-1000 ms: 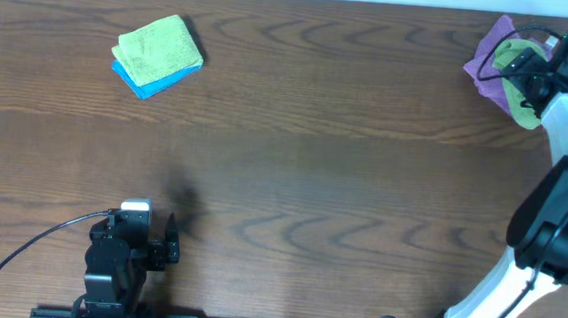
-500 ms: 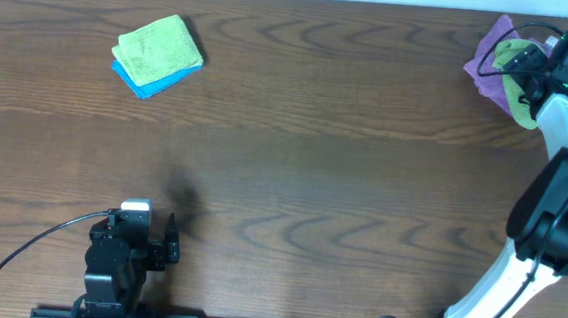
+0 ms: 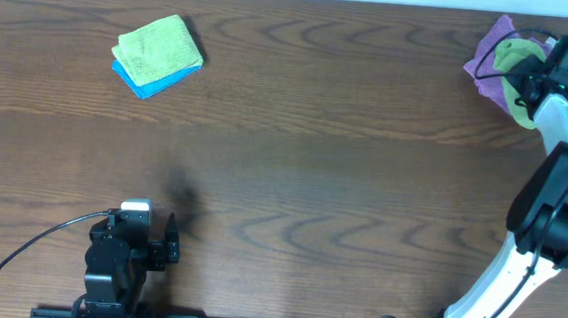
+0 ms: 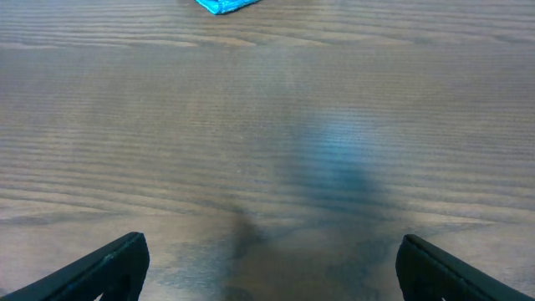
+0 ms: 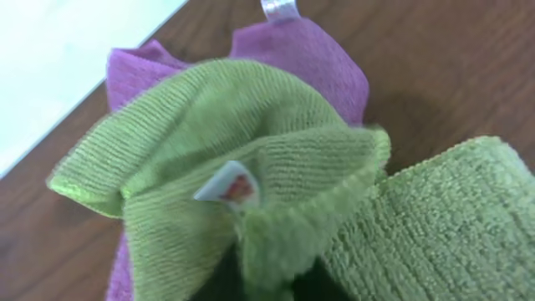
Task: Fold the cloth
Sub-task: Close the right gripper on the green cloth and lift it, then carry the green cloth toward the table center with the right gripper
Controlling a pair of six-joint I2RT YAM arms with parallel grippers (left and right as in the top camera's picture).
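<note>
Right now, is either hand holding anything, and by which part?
The left hand is open, holding nothing. The right hand is at the green cloth, which bunches up at its middle, held between its fingers.

Blue cloth [image 4: 224, 5] is cut off by the top edge.

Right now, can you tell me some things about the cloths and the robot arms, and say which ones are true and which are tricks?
1. A green folded cloth lies on top of a blue cloth. True.
2. The left pincer is squeezing a cloth. False: it is open over bare table, holding nothing.
3. A lime cloth sits bunched on top of a purple cloth. True.
4. The purple cloth is in the middle of the table. False: it is at the far right corner, by the edge.
</note>
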